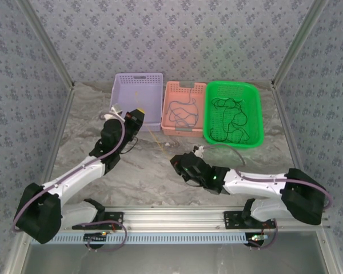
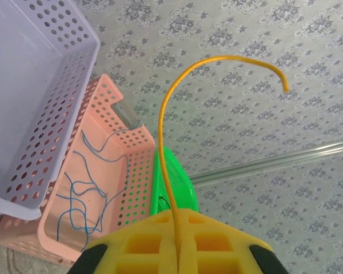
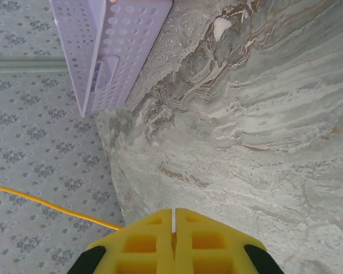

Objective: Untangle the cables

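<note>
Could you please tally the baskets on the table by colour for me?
Purple basket: 1
Pink basket: 1
Green basket: 1
Total: 3

Purple basket (image 1: 117, 97), pink basket (image 1: 170, 87), green basket (image 1: 257, 114) in a row at 12 o'clock on marbled worktop (image 1: 154, 177).
</note>
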You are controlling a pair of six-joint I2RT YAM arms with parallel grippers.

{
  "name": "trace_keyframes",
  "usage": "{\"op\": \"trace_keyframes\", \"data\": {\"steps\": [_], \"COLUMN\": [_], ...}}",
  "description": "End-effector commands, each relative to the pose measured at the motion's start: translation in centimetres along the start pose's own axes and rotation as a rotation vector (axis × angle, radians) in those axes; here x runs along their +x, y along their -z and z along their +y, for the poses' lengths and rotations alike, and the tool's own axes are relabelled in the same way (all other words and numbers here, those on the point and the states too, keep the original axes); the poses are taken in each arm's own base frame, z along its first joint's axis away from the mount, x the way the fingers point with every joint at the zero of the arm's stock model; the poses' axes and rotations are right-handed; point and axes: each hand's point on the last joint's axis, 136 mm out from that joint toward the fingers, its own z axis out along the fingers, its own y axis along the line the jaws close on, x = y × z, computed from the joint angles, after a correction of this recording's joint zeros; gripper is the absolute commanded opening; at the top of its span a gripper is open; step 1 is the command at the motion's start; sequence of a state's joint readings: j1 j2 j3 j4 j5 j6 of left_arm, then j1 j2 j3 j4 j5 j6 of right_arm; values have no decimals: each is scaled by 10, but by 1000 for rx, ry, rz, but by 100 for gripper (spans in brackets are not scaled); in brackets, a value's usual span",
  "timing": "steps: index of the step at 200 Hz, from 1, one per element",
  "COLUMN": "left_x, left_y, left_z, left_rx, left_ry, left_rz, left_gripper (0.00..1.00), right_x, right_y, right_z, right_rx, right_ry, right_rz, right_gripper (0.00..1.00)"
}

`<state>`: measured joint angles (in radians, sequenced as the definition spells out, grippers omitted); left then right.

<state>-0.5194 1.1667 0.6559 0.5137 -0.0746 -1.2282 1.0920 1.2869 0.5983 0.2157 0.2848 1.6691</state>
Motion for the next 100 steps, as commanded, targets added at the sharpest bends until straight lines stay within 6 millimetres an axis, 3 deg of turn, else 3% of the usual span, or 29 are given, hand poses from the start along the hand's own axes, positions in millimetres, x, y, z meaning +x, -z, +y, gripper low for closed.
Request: {"op": "trace_keyframes", "data": {"steps": [1, 8, 35, 59, 100], "left_x": [-45, -46, -45, -51, -73], "left_y": [11, 11, 10, 17, 12], "left_z": [-65, -66, -75, -84, -94], "left_rx": [156, 147, 132, 99, 40], "left_ry": [-4, -29, -136, -266, -471], "left_rz": [-107, -93, -11, 28, 96], "left_gripper": [0, 0, 0, 0, 0], "right_x": [-5, -6, -19, -43, -92], "right_y": [-8, -9, -4, 19, 86], "right_z": [-18, -10, 30, 54, 74], "right_rx": [110, 111, 85, 123, 112], "right_ry": [20, 49, 211, 362, 554], "right_rz": [-9, -3, -3, -52, -216], "right_gripper": [0, 1, 31, 54, 65]}}
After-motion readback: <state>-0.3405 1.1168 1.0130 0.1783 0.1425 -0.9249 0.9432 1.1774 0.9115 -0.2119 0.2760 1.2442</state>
